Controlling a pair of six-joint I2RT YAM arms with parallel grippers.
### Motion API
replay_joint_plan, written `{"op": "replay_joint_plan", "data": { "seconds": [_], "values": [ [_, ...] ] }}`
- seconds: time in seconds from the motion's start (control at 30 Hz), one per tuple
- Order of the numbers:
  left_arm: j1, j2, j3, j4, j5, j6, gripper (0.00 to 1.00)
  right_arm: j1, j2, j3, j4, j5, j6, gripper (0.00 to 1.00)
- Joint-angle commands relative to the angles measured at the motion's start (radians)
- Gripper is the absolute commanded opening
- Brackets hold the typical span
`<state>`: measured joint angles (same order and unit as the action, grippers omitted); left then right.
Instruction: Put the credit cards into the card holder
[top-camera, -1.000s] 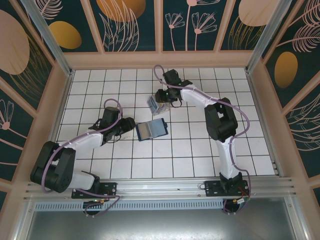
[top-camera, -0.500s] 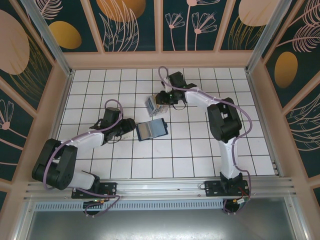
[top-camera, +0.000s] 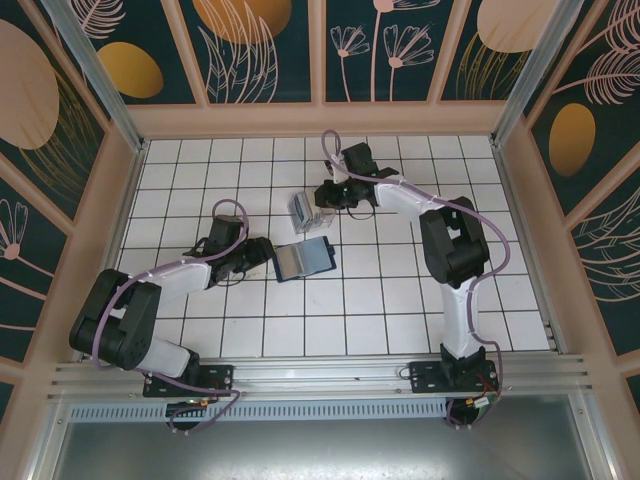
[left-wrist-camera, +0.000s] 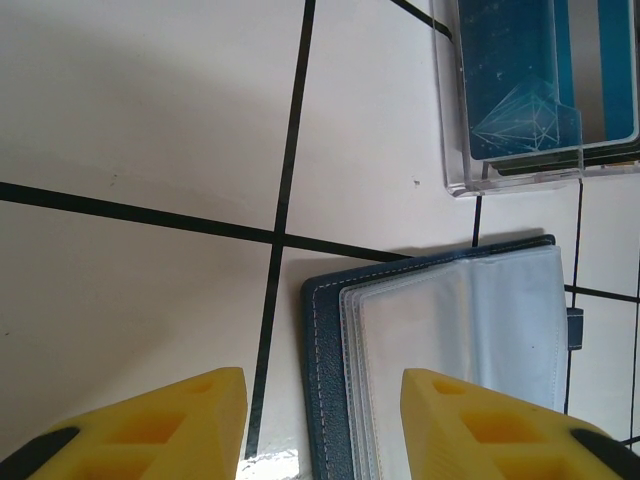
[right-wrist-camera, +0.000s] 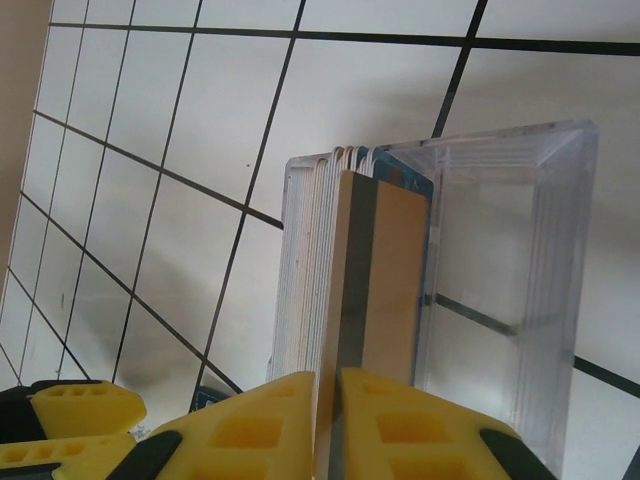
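Observation:
The clear card holder (top-camera: 303, 211) (right-wrist-camera: 505, 280) stands on the white tiles beyond the open blue wallet (top-camera: 302, 259). Several credit cards (right-wrist-camera: 312, 250) stand on edge inside it. My right gripper (top-camera: 323, 197) (right-wrist-camera: 328, 425) is at the holder's right side, shut on the edge of a tan-gold credit card (right-wrist-camera: 390, 270) with a dark stripe, which stands in the holder. The left wrist view shows a blue card (left-wrist-camera: 520, 80) in the holder (left-wrist-camera: 470, 185). My left gripper (top-camera: 262, 256) (left-wrist-camera: 322, 425) is open, its fingers straddling the left edge of the wallet (left-wrist-camera: 450, 350).
The wallet's clear sleeves (left-wrist-camera: 480, 330) lie open and face up. A pink wooden frame (top-camera: 320, 122) walls the tiled floor on three sides. The left gripper's yellow fingers (right-wrist-camera: 80, 415) show at the bottom left of the right wrist view.
The right gripper's jaws have closed onto the tan-gold card at the holder, and its wrist has shifted slightly right. The left gripper has crept a little towards the wallet.

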<state>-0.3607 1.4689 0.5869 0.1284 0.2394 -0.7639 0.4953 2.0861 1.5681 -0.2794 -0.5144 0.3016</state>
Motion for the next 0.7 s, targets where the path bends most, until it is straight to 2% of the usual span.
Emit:
{"op": "replay_joint_plan", "data": {
  "seconds": [0.0, 0.17, 0.4, 0.53, 0.67],
  "values": [
    [-0.005, 0.005, -0.002, 0.018, 0.019, -0.003, 0.45, 0.002, -0.007, 0.007, -0.012, 0.02, -0.009, 0.12],
    [-0.004, 0.012, 0.003, 0.014, 0.018, -0.005, 0.45, 0.006, -0.014, 0.016, -0.046, 0.086, -0.023, 0.03],
    [-0.004, 0.005, 0.016, -0.011, 0.02, 0.019, 0.43, 0.012, -0.11, -0.039, -0.06, 0.315, -0.052, 0.0],
    [-0.004, -0.078, -0.033, 0.015, -0.01, 0.022, 0.37, 0.011, -0.195, -0.119, -0.035, 0.34, -0.061, 0.0],
    [-0.013, -0.133, -0.034, -0.008, -0.036, 0.053, 0.37, 0.012, -0.318, -0.268, 0.049, 0.318, -0.04, 0.0]
  ]
}}
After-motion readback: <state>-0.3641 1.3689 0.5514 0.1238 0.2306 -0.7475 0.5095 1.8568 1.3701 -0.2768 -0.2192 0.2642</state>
